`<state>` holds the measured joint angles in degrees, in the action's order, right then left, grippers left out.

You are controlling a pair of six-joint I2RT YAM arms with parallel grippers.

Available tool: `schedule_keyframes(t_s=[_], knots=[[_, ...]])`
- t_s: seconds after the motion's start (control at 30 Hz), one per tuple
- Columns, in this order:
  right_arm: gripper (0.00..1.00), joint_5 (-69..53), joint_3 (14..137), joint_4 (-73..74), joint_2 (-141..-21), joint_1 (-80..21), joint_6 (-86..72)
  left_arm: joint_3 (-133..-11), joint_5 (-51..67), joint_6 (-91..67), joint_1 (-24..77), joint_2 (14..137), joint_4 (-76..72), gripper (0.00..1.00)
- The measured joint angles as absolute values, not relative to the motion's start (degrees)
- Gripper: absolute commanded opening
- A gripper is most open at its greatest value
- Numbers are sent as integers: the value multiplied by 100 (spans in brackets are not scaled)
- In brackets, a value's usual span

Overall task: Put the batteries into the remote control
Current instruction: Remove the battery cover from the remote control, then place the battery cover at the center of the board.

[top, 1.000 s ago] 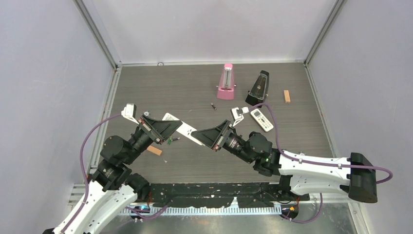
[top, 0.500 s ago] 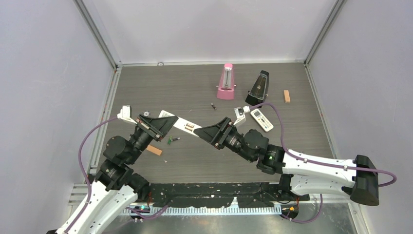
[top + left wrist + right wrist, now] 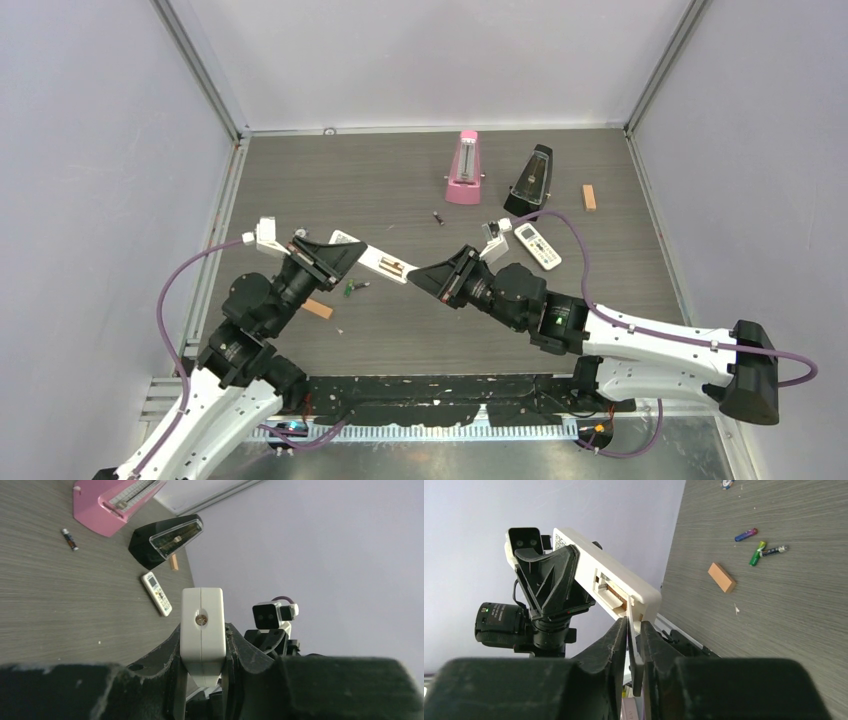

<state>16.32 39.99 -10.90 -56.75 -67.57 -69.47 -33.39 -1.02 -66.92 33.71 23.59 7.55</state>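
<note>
Left gripper [image 3: 202, 652] clamps remote control [image 3: 202, 625] mid-air, battery bay [image 3: 610, 594] open; right gripper [image 3: 634, 627] nearly closed at its free end, grip unclear; batteries [image 3: 745, 534] on table [image 3: 784, 610].

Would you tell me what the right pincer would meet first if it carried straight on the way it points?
The slim white remote control, held by the left pincer: its open-compartment end lies just ahead of the right pincer, perhaps touching, though depth is unclear.

Pink metronome [image 3: 463, 170], black metronome [image 3: 530, 182], broad white remote [image 3: 538, 246], small orange block [image 3: 589, 197], second orange block [image 3: 318, 309].
</note>
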Motion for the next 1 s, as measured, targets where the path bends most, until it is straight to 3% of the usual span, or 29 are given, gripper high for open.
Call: schedule_keyframes(t_s=[0.13, 0.4, 0.63, 1.0], knots=[[6, 1662, 3999, -915, -5673, -6724, -6934, -3339, -165, -6442, 3371, 2414, 978, 0], [5, 1730, 3999, -322, -5673, -6508, -6770, -3339, -506, -5743, 3371, 2342, 1852, 0], [12, 1693, 3839, 279, -5865, -5846, -6246, -3339, -526, -5078, 3371, 2309, 2547, 0], [18, 899, 3675, 344, -7550, -5194, -5266, -3301, -176, -4554, 3371, 2233, 2646, 0]])
